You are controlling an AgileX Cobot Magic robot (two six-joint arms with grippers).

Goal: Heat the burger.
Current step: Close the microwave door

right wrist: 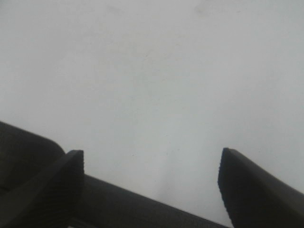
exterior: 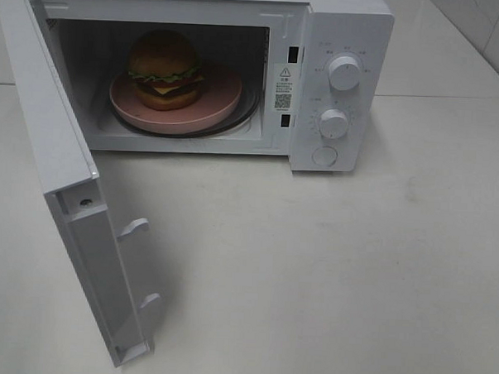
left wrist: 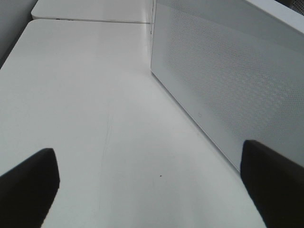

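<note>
White is nearly everywhere. The table (exterior: 312, 281) is white, smooth and a little shiny, and a second white table (left wrist: 90, 9) meets it edge to edge at the back. On it stands a white microwave (exterior: 343, 25) with two round knobs (exterior: 344, 72). Its door (exterior: 60, 162) is swung wide open. Inside, the burger (exterior: 164, 67) sits on a pink plate (exterior: 224, 99), on the glass tray (exterior: 254, 111). Pale wall tiles (exterior: 488, 23) show in the far corner. The left hand (left wrist: 149, 185) is spread wide above the table, near the door's dotted outside. The right hand (right wrist: 152, 161) is wide too, holding nothing, over the white table top.
</note>
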